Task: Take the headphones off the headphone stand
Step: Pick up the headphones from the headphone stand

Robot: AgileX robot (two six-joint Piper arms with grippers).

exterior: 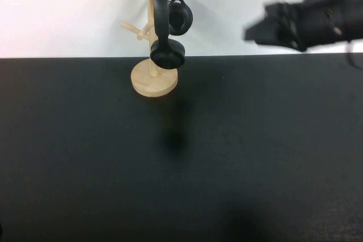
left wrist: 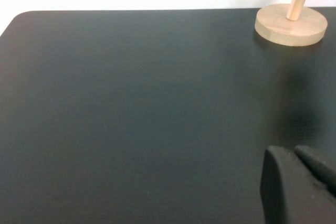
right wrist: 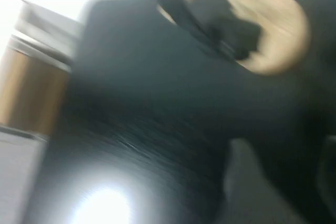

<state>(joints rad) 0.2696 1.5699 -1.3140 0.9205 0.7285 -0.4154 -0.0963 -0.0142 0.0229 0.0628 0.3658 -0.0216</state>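
Observation:
The black headphones [exterior: 167, 52] hang on the light wooden headphone stand [exterior: 154, 81] at the back middle of the black table; one ear cup is low by the pole, the other higher behind it. My right gripper [exterior: 256, 31] is in the air to the right of the stand, apart from it, pointing toward it. In the right wrist view its fingers [right wrist: 247, 182] stand apart and empty, with the headphones [right wrist: 181, 6] and the stand's base [right wrist: 275, 24] ahead. My left gripper [left wrist: 295, 153] is shut and empty low over the table; the stand's base [left wrist: 290, 24] lies far ahead.
The black table [exterior: 181, 168] fills the view, with a white wall behind it. In the right wrist view a brown and silver cylinder [right wrist: 31, 72] stands beyond the table's side edge.

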